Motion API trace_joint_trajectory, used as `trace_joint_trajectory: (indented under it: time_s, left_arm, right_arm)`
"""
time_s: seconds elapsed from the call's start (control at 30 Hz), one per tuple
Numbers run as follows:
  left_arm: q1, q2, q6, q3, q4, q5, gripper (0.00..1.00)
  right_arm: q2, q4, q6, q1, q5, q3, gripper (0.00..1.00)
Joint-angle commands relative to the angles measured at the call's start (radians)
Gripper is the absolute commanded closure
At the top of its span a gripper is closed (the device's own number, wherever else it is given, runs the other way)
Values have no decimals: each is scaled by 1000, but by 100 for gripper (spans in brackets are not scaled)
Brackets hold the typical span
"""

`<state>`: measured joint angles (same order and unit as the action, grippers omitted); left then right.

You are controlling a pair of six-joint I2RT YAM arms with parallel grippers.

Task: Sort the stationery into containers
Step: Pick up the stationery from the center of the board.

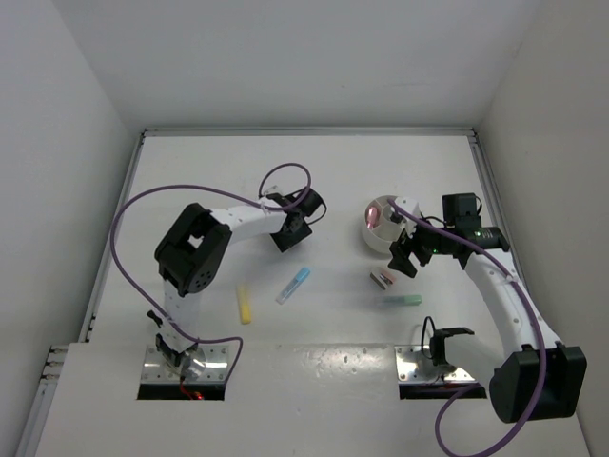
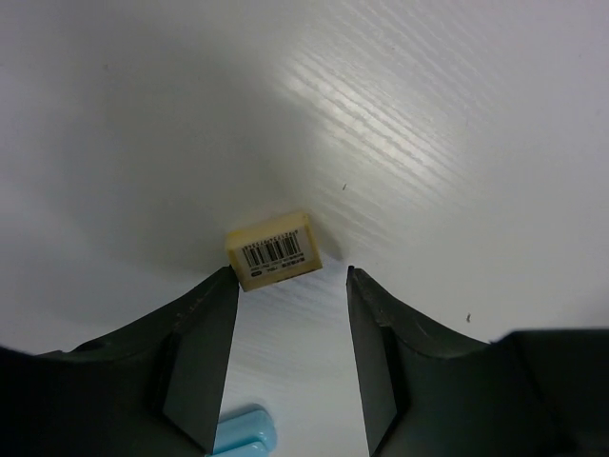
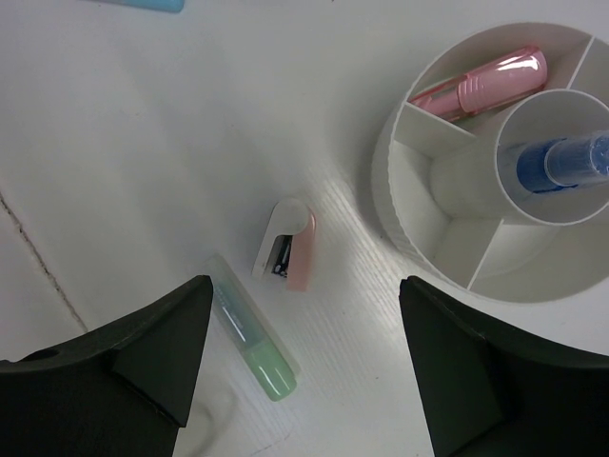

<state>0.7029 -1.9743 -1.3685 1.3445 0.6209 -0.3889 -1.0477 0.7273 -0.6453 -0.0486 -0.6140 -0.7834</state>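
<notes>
the white table (image 1: 333,171) carries everything. the round divided dish (image 3: 400,205) stands on its right half, with a pink stick (image 3: 485,81) in one outer compartment and a blue-capped bottle (image 3: 561,160) in the middle cup. the right gripper (image 3: 306,295) hangs just beside the dish, jaws spread wide but not fully and nothing in them. under it lie a green stick (image 3: 255,341), slanting across the view, and a small pink-and-white stapler (image 3: 290,246), which is near the dish wall but not touching it. a blue stick (image 1: 293,285) and a yellow stick (image 1: 245,305) lie mid-table, well apart from the dish and nearer the left arm.

the smallest piece matters most. a tan eraser (image 2: 274,250) with a barcode label lies flat on the table just ahead of the left gripper (image 2: 289,297), whose jaws stand about half open and empty. the eraser sits beyond the fingertips, offset a little toward the finger (image 2: 200,352) on the left of the wrist view, one corner about level with its tip. its long axis runs across the gap, slightly tilted, and it looks only a shade narrower than the opening. the left arm is plainly the nearer one. the grab likely calls for a short advance and a small sideways correction, so that the pads close on the block's two ends.
</notes>
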Motion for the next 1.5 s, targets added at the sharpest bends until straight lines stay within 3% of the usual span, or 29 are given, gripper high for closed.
trace_joint_trajectory:
  time_s: [0.0,0.3,0.6,1.07,1.13,1.2,1.3,1.4,1.47]
  left_arm:
    - [10,-23,9,42,8,-1,45]
    - [-17,-23,-11,42,30,-2,45]
    - [-17,-92,-20,153,189,-13,45]
    - [-36,-121,-44,183,223,-64,46]
    - [-36,-121,-44,183,223,-64,50]
    - [-36,-130,-44,183,223,-64,61]
    - [-36,-130,-44,193,223,-54,89]
    - [-36,-101,-12,193,223,-45,100]
    - [-36,-65,54,203,186,-27,100]
  right_arm:
    - [17,-14,-28,-5,-43,-11,20]
    - [17,-14,-28,-5,-43,-11,20]
    - [46,-5,-37,-5,-52,-11,20]
    - [74,14,-47,-5,-81,-11,20]
    - [74,14,-47,-5,-81,-11,20]
    - [74,14,-47,-5,-81,-11,20]
    - [74,14,-47,-5,-81,-11,20]
    - [74,14,-47,-5,-81,-11,20]
    - [74,14,-47,-5,-81,-11,20]
